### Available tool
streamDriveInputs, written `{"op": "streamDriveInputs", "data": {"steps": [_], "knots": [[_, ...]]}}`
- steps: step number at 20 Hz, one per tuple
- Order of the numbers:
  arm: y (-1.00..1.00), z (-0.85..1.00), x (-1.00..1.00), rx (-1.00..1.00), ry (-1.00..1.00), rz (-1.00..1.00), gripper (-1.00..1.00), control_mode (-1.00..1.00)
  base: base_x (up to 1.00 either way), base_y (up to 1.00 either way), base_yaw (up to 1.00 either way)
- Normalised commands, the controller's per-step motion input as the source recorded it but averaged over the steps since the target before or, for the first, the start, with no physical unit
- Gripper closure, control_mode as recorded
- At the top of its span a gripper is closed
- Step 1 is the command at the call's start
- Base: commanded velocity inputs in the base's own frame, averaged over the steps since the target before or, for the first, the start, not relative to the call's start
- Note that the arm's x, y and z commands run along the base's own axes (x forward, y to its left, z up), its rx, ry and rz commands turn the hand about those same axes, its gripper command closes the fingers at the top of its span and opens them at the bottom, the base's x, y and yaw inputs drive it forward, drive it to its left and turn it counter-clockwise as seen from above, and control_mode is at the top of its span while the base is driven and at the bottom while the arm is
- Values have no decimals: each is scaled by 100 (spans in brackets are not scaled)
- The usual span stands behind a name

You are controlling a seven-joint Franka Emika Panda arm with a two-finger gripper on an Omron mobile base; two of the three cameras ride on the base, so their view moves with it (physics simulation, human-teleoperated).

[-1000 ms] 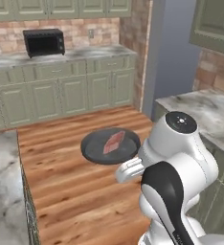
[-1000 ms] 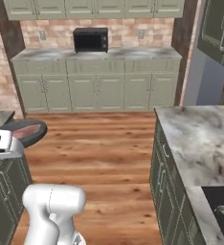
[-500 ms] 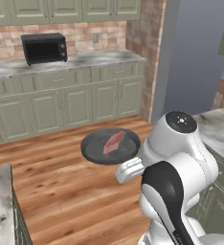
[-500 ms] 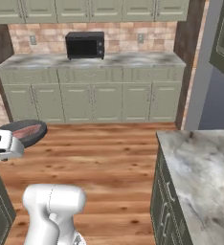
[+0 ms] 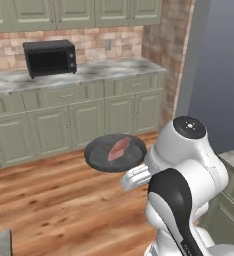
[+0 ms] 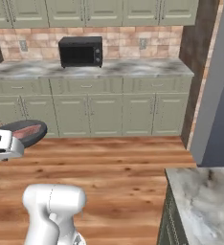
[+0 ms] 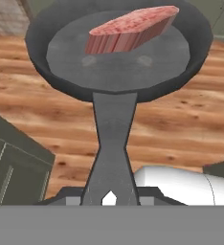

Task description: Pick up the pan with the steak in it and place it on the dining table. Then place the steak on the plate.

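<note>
The claw is clamped on the handle of the pan, holding it level in the air above the wood floor, in front of the arm and well clear of any counter. The steak lies flat inside the pan, toward its far side as the hand view shows it. Beyond the floor a marbled counter on green cabinets runs along the brick wall, with a black microwave standing on it.

Black microwave on marbled counter, green cabinets, wooden floor
</note>
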Motion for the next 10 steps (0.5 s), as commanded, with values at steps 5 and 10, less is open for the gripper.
{"op": "streamDriveInputs", "data": {"steps": [5,10], "knots": [[0,0,0,0,0,0,100,100,100,-4,0],[0,0,0,0,0,0,100,100,100,-1,0]]}}
